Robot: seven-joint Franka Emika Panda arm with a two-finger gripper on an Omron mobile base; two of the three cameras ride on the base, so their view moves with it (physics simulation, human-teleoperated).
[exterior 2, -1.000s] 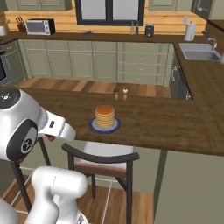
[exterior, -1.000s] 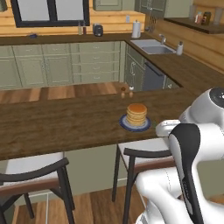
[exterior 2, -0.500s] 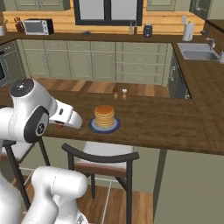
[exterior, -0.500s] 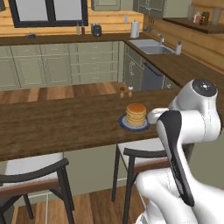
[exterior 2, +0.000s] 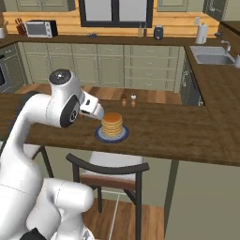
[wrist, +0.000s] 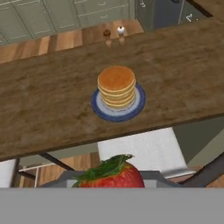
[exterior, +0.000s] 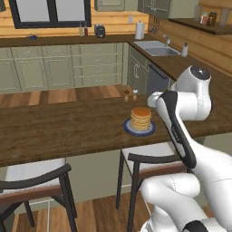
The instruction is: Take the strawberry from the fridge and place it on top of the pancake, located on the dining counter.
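The red strawberry (wrist: 111,175) with green leaves sits at the bottom of the hand view, with my gripper (exterior 2: 99,114) shut on it. It hangs short of the near edge of the dining counter (wrist: 43,105). The pancake (wrist: 116,85) is a golden stack on a blue plate (wrist: 98,107), farther ahead on the dark wooden top. In the base views the pancake (exterior: 141,118) (exterior 2: 112,124) stands near the counter's near edge, with my hand short of it and higher than the stack. The fridge is out of view.
Salt and pepper shakers (wrist: 113,34) stand at the counter's far edge behind the plate. Two stools (exterior: 149,158) (exterior: 31,179) are tucked under the near edge. Olive cabinets and a sink (exterior: 156,47) line the far walls.
My arm has risen and swung in toward the pancake; the hand is now higher than the stack and still short of it. The pancake and plate have not moved.
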